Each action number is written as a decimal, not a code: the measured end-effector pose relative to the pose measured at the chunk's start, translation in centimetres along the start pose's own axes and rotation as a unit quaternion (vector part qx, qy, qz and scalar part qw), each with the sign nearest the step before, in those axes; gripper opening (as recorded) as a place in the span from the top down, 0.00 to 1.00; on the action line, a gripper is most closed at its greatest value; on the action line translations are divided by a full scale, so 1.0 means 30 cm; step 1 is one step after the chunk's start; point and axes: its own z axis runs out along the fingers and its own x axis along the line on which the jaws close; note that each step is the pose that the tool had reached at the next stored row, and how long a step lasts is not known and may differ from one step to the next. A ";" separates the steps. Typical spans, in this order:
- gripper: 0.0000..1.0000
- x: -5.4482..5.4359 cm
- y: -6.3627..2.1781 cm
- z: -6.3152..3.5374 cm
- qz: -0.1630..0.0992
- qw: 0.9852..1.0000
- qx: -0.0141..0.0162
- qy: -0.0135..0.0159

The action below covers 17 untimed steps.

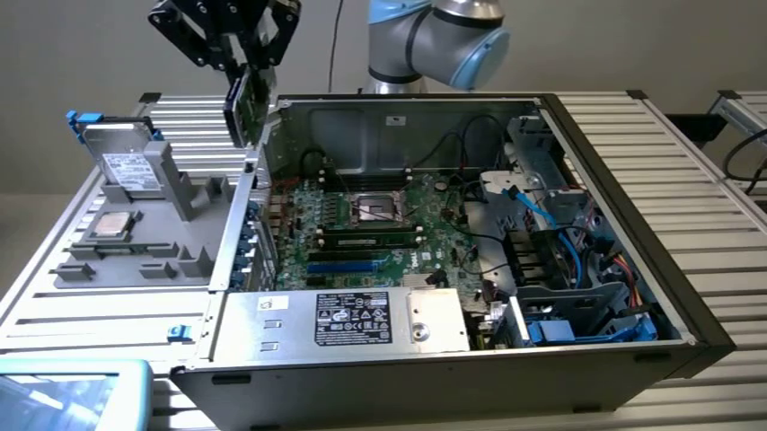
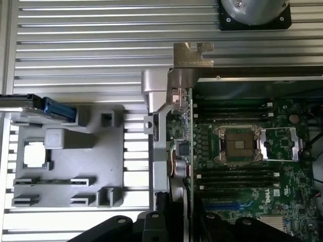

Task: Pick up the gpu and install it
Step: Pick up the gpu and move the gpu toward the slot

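While the gripper [image 1: 246, 65] pinches the gpu [image 1: 248, 112] from above, the card hangs upright in the upper left of the exterior view, over the left wall of the open computer case [image 1: 671, 296]. The step in hand appears to be the carry: the card is held aloft, not yet seated. Seating it would call for lining its lower edge with a slot on the motherboard [image 1: 359, 233].

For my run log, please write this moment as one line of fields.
gripper: shut on gpu | gpu: in air, on edge, over computer case side wall | install: not yet done
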 end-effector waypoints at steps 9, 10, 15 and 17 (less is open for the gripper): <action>0.71 -0.136 0.003 0.020 0.000 1.000 0.001 0.003; 0.71 -0.151 0.003 0.023 0.000 1.000 0.001 0.004; 0.71 -0.227 0.004 0.041 0.001 1.000 0.001 0.007; 0.71 -0.257 0.005 0.049 0.001 1.000 0.001 0.009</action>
